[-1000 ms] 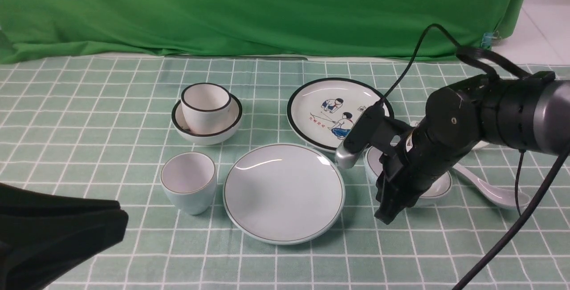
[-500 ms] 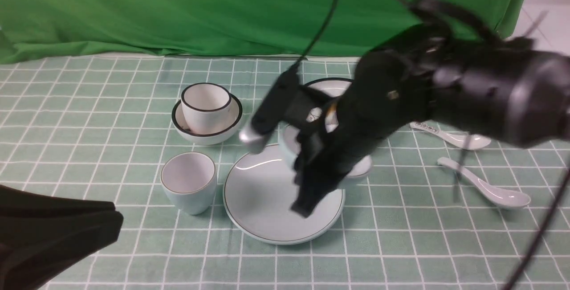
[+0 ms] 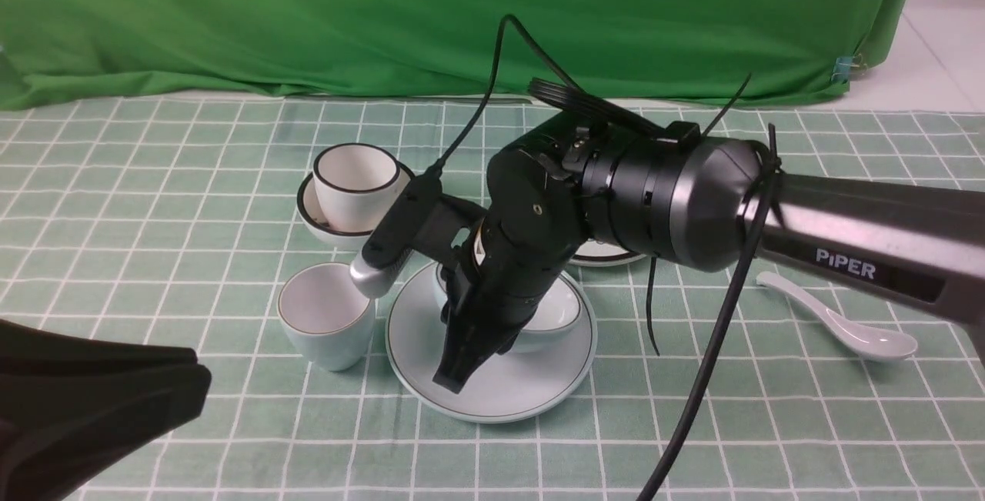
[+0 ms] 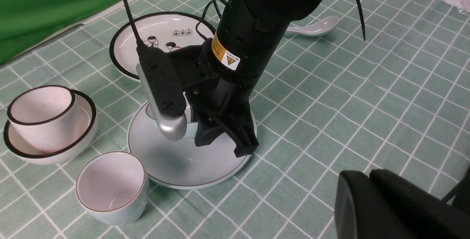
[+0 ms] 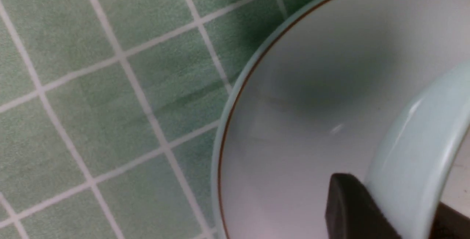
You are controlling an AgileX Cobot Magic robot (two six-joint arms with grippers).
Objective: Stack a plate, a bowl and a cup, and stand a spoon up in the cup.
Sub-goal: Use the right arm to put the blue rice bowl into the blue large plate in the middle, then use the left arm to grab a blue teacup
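Note:
The pale plate [image 3: 492,401] lies at the front centre. My right gripper [image 3: 481,347] is shut on the rim of the pale bowl [image 3: 558,312], which is low over the plate's middle; I cannot tell if it touches. In the right wrist view one finger [image 5: 352,209] presses the bowl's outer wall [image 5: 415,158] above the plate [image 5: 301,121]. The pale cup [image 3: 325,312] stands upright just left of the plate. The plain spoon [image 3: 839,322] lies at the right. My left gripper [image 3: 196,378] is shut and empty at the front left.
A black-rimmed cup in a black-rimmed bowl [image 3: 355,193] stands behind the pale cup. The cartoon plate [image 4: 161,37] lies behind the right arm. A white spoon [image 4: 315,26] shows beyond the arm. A green curtain closes the far edge.
My right gripper has carried the bowl leftward from the right side of the table to over the plate. The left gripper has not moved.

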